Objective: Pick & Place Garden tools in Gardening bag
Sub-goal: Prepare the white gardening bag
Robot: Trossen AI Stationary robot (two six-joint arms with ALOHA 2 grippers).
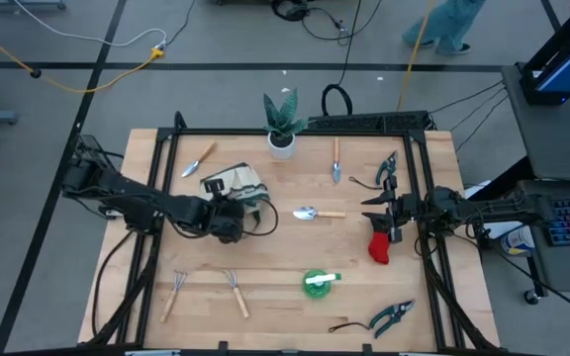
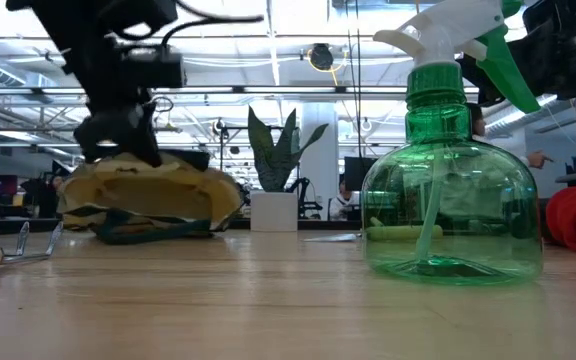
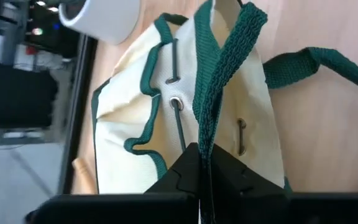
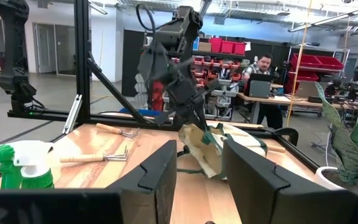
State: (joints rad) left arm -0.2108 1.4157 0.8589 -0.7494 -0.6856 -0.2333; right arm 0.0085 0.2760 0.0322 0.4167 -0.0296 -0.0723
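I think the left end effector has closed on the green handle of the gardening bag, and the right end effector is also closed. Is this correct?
Not quite. The left end effector has closed on the gardening bag handle, but the right end effector is open; the right wrist view shows its fingers apart.

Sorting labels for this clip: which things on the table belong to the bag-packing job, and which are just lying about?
Job:
gardening bag, its handle pinched by the left gripper
two rakes
trowels
two pruning shears
red glove below the open right gripper

Lying about:
potted plant
green spray bottle
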